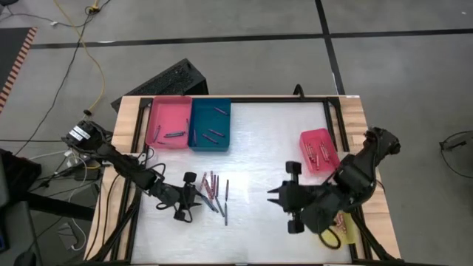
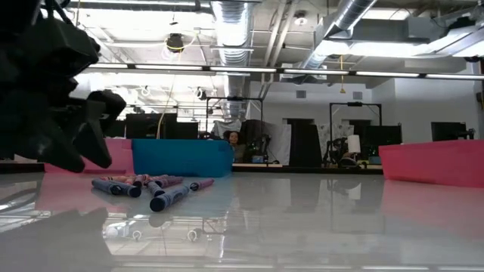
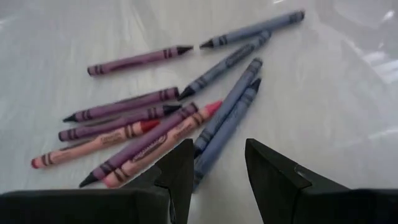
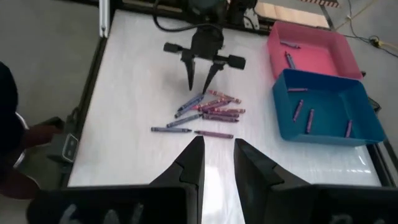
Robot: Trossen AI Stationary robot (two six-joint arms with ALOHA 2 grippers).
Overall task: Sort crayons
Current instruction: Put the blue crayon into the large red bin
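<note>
Several crayons (image 1: 213, 188), pink, purple and grey-blue, lie flat in a loose pile on the white table, left of its middle; they also show in the left wrist view (image 3: 155, 118) and the low view (image 2: 151, 189). My left gripper (image 1: 194, 198) is open, low over the table at the pile's left side. Its fingers stand either side of the near ends of two grey-blue crayons (image 3: 227, 118). My right gripper (image 1: 275, 196) is open and empty, to the right of the pile and pointing toward it (image 4: 208, 112). My left gripper's fingers stand on either side of the near end of the grey-blue crayons (image 3: 200, 169). One fingertip (image 3: 181, 167) hides that end, so I cannot tell whether it touches. The crayons lie flat on the table.
A pink tray (image 1: 168, 122) and a blue tray (image 1: 210, 124) stand side by side at the far left, each with a few crayons. A red tray (image 1: 319, 149) with crayons stands at the right. A yellow tray (image 1: 344, 229) lies under the right arm.
</note>
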